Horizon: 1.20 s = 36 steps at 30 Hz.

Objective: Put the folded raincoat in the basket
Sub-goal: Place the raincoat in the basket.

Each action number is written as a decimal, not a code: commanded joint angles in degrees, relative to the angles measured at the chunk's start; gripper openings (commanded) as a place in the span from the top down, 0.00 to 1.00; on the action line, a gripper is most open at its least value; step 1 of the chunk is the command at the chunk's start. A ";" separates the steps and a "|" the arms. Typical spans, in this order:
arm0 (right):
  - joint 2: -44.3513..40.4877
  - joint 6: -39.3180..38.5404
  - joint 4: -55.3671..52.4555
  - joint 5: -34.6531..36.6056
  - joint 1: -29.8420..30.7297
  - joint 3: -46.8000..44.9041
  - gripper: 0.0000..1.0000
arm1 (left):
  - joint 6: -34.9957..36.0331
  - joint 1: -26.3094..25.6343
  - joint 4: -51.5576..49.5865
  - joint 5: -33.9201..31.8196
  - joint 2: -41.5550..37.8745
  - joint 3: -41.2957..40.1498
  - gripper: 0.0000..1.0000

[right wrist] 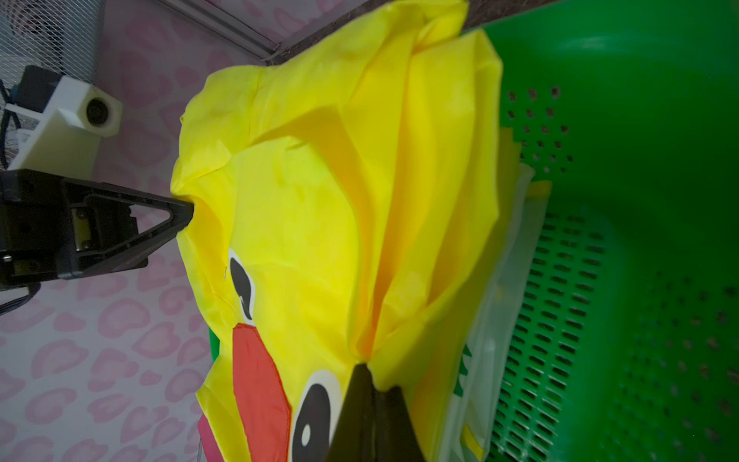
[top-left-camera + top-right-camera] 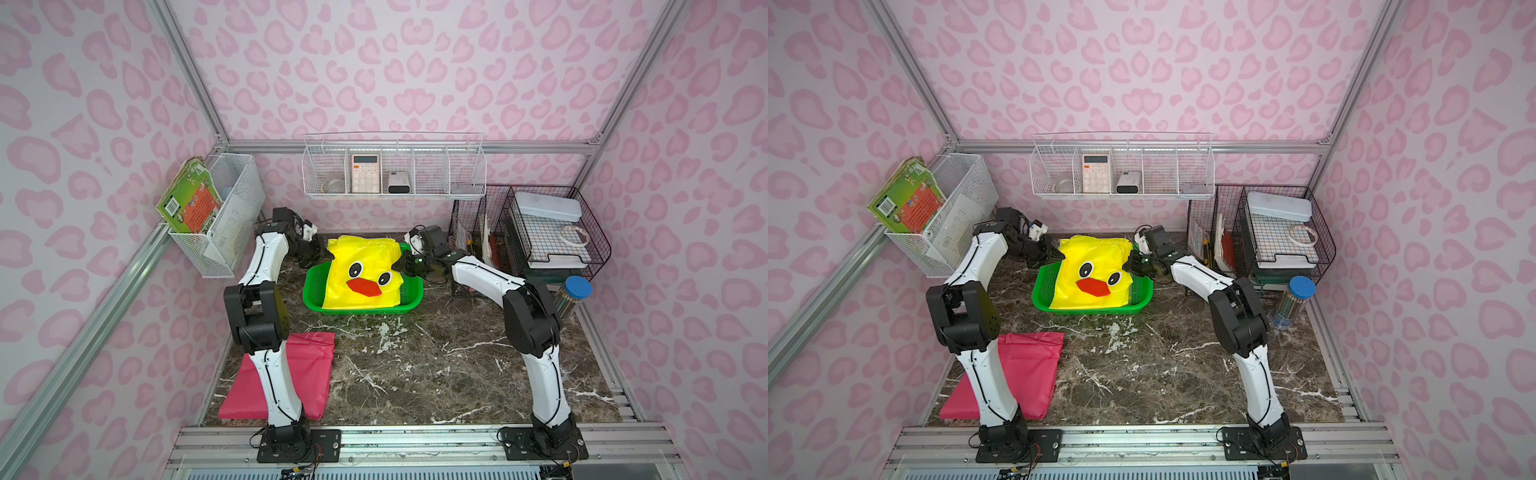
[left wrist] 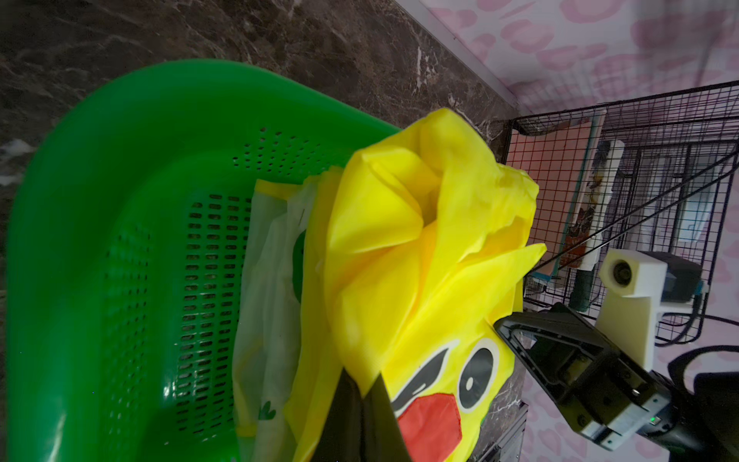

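While both arms reach toward the centre of the frame, I read both top views as follows. The folded yellow raincoat with a printed duck face [image 2: 365,274] [image 2: 1096,274] lies with its lower portion inside the bright green perforated plastic basket [image 2: 314,291] [image 2: 1042,291], on the dark marble tabletop [image 2: 436,357]. Its upper edge reaches past the basket's far rim. A strip of basket floor shows bare on the left of the frame. The left gripper [image 2: 327,254] [image 2: 1059,255] meets the raincoat's left edge and the right gripper [image 2: 402,266] [image 2: 1127,266] meets its right edge. A flat pink cloth bundle [image 2: 303,365] lies at lower left, partly behind the left arm and well apart from the basket.

Left wrist view: the left gripper [image 3: 362,386] has its jaws together, pinching a gathered fold of the raincoat [image 3: 420,240] at lower centre. The fabric drapes from the pinch onto the basket [image 3: 120,160] floor. At lower right the right gripper [image 3: 504,325] touches the opposite edge beside one printed eye.

Right wrist view: the right gripper [image 1: 372,378] has its jaws together, clamped on a bunched fold of the raincoat [image 1: 320,200] at bottom centre. The basket [image 1: 640,120] fills the right of the frame. At centre left the left gripper [image 1: 187,209] nips the raincoat's far edge.
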 commanded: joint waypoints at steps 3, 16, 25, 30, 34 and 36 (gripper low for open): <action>1.91 -1.16 -2.50 1.81 -0.16 2.51 0.97 | 0.54 0.01 0.56 -0.09 1.05 0.20 0.98; 0.74 -7.39 -10.69 5.72 0.28 9.12 0.38 | 1.04 0.02 -0.34 -5.76 -4.17 1.06 0.30; -6.92 -10.28 -9.37 6.03 2.36 2.55 0.37 | -0.89 -2.35 5.85 1.64 -13.87 -9.26 0.28; -3.74 -10.26 -10.09 4.09 4.60 4.53 0.37 | -4.00 -6.57 11.05 4.90 -15.14 -15.94 0.27; -0.70 -9.19 -9.34 3.02 5.77 4.82 0.37 | -7.04 -7.44 15.91 5.55 -14.31 -21.36 0.27; 0.90 -8.60 -8.95 2.66 5.99 4.79 0.37 | -7.99 -7.42 17.15 5.44 -13.00 -22.82 0.27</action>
